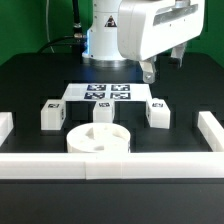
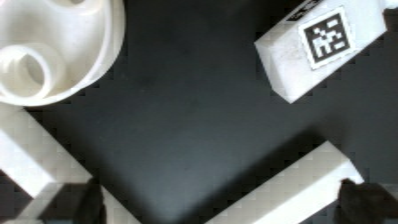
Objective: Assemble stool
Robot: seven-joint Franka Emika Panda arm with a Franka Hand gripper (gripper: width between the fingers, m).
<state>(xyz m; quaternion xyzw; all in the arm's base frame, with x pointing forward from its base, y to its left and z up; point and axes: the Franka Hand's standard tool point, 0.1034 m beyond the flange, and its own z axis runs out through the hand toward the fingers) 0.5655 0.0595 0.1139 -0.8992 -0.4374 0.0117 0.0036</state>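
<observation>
White plastic stool parts lie loose on a black table [image 1: 30,80], listed from the exterior view's left: left leg [image 1: 50,114]; middle leg [image 1: 103,113], just behind the ring-shaped seat [image 1: 99,139], which sits near the front rail [image 1: 110,166]; right leg [image 1: 157,112]. Marker board [image 1: 100,93]: flat, behind the legs. Gripper [image 1: 163,65]: jaws spread wide, empty, hanging above the right leg, clear of every part.

matte black tabletop [image 1: 30,85] edged by white border rails [image 1: 110,165], green backdrop [image 1: 25,25] behind
</observation>
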